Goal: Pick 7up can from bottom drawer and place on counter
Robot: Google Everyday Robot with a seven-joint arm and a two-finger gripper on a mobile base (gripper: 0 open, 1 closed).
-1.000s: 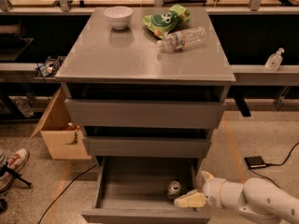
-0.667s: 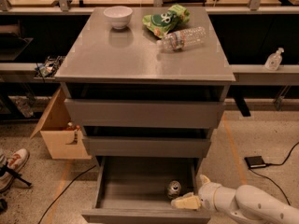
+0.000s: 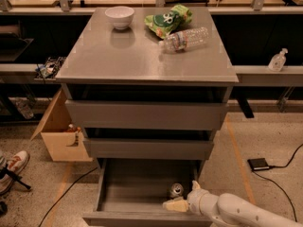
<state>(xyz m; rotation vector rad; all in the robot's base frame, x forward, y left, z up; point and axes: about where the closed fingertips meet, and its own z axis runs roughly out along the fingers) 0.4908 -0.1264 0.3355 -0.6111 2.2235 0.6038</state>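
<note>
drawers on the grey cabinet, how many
3: top drawer under the counter, middle drawer below it, bottom drawer pulled open, holding the 7up can. The gripper reaches into it, just in front of the can.

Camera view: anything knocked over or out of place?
Only the water bottle: it lies on its side on the counter. The 7up can stands upright in the open bottom drawer; the gripper sits just in front of it.
</note>
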